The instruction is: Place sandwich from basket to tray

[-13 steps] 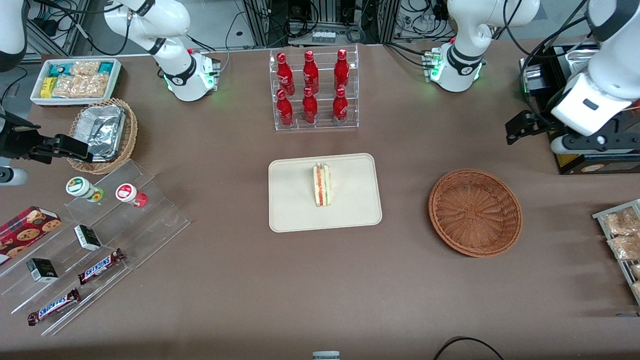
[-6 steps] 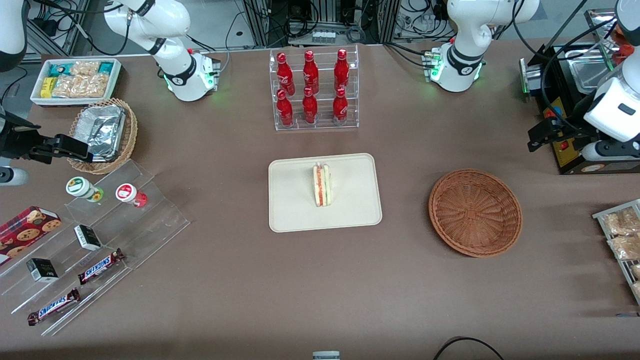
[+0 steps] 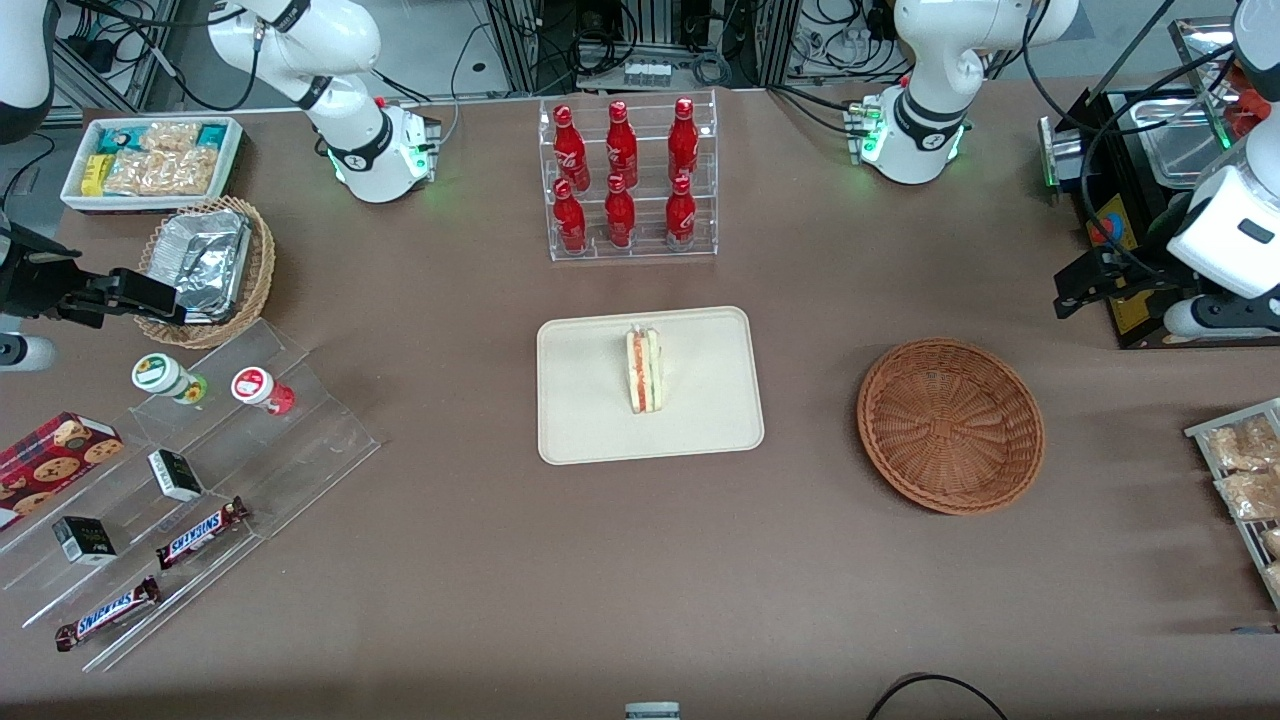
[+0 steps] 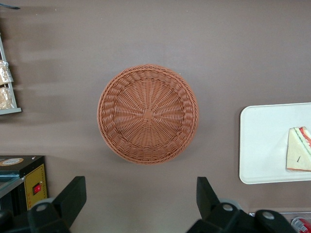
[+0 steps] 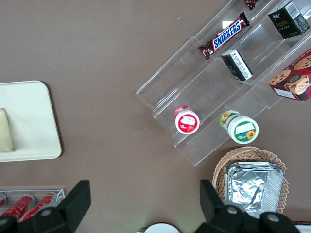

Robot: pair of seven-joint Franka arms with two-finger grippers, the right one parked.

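The sandwich (image 3: 644, 372) stands on its edge near the middle of the cream tray (image 3: 590, 410), pink and green filling showing. The wrist view shows the sandwich (image 4: 300, 156) on the tray (image 4: 262, 141) too. The reddish-brown basket (image 3: 950, 425) sits beside the tray toward the working arm's end, with nothing in it. My gripper (image 3: 1072, 290) hangs in the air past the basket at the working arm's end, farther from the front camera than the basket. It is open with nothing between its fingers, and its wrist camera looks down on the basket (image 4: 147, 114).
A black box device (image 3: 1130, 210) stands close to my gripper. A rack of snack packets (image 3: 1245, 470) lies at the working arm's end. A clear rack of red bottles (image 3: 627, 180) stands farther from the camera than the tray. Toward the parked arm's end is an acrylic candy shelf (image 3: 200, 450).
My arm has drawn back toward the working arm's end of the table, carrying the open gripper away from the basket. The sandwich, tray and basket have not moved.
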